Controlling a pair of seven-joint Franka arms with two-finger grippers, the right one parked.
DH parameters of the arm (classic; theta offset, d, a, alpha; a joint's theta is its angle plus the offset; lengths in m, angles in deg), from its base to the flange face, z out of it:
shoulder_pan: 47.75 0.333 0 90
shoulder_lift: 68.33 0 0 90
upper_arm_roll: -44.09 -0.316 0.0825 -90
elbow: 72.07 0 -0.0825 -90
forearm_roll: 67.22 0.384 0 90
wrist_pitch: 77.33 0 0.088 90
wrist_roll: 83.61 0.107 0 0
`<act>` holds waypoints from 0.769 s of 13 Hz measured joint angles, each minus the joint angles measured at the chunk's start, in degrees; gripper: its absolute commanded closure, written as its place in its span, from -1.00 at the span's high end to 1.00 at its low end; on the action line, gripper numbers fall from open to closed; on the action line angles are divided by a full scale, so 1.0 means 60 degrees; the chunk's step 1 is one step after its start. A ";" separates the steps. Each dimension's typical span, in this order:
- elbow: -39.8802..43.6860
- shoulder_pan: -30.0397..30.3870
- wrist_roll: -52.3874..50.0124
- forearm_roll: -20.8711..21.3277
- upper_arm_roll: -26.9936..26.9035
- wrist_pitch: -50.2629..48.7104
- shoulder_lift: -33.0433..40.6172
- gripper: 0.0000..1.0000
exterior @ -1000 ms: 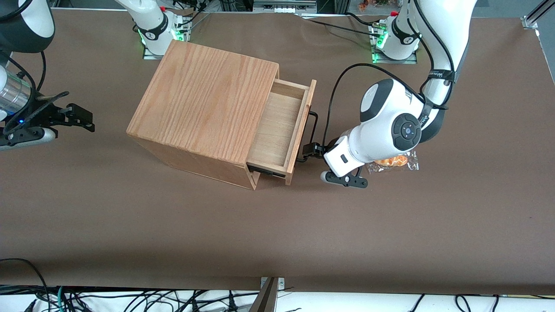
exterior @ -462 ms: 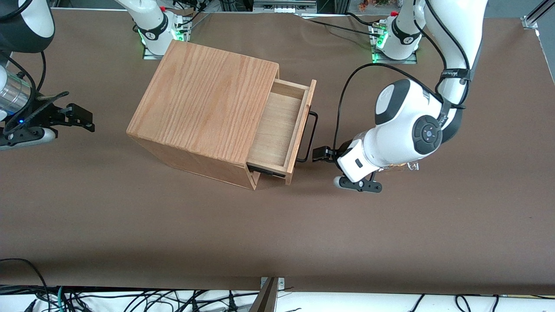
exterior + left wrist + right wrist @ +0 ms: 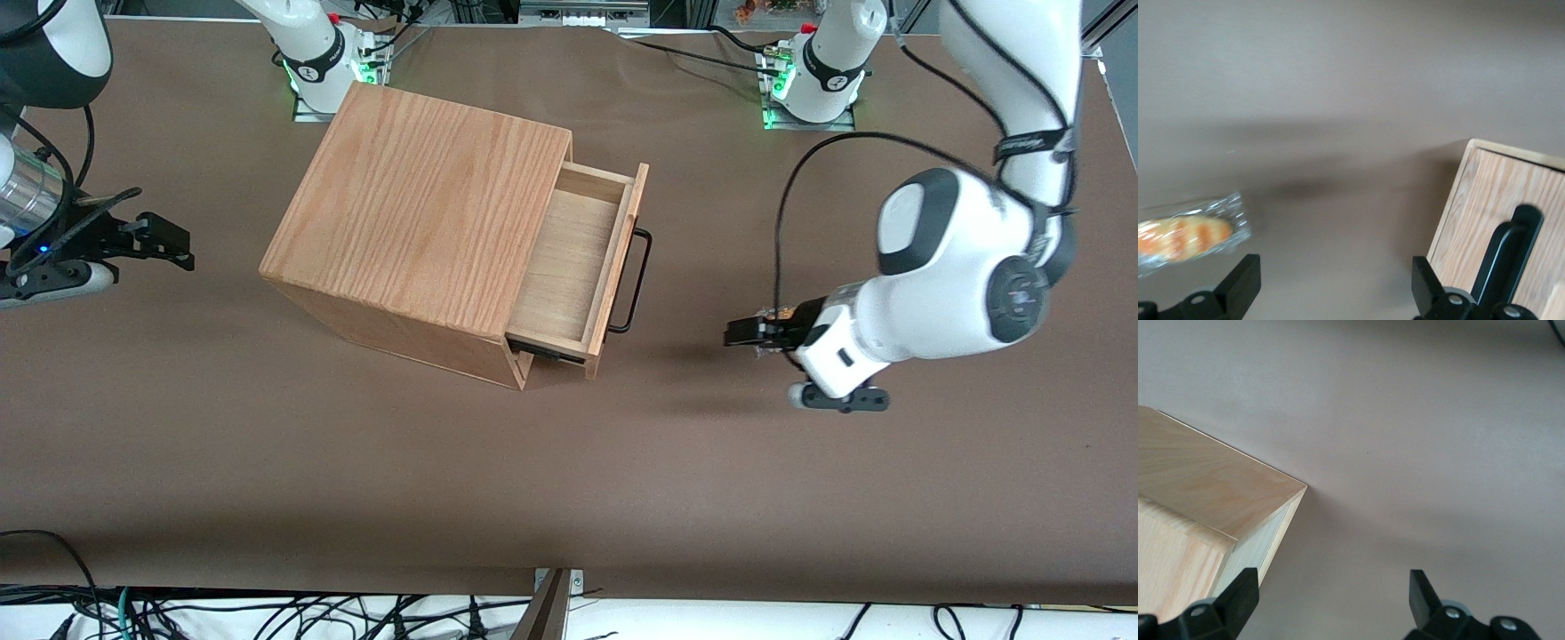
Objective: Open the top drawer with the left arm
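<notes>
**No legible writing on the table or the arms**

The only lettering in the front view is a short pale line on the dark band (image 3: 1029,142) around the left arm (image 3: 956,267). It is too small to make out. The black collars of the two arm bases (image 3: 831,76) each carry a small round pale emblem, with no letters or digits that can be told.

The cabinet (image 3: 418,204) and the top drawer (image 3: 578,262) show bare wood grain. The clear wrapper (image 3: 1188,237) has orange contents and no readable print.

The gripper (image 3: 740,333) hangs over the table, well apart from the drawer's handle toward the working arm's end. Its fingers (image 3: 1245,280) are spread wide and bear no markings.
</notes>
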 measured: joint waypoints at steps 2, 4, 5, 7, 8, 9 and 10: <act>0.0015 0.0304 0.0411 0.0299 -0.0015 -0.0522 0.0493 1.00; 0.0015 0.0806 0.1300 0.0527 -0.0028 -0.0985 0.0840 1.00; 0.0015 0.1081 0.1755 0.0803 -0.0030 -0.1145 0.0940 1.00; 0.0014 0.1438 0.2295 0.1488 -0.0033 -0.1226 0.1104 1.00; 0.0016 0.1531 0.2368 0.1845 -0.0029 -0.1227 0.1192 1.00; 0.0014 0.1633 0.2382 0.2075 -0.0030 -0.1227 0.1309 1.00; 0.0013 0.1766 0.2492 0.2164 -0.0031 -0.1230 0.1419 1.00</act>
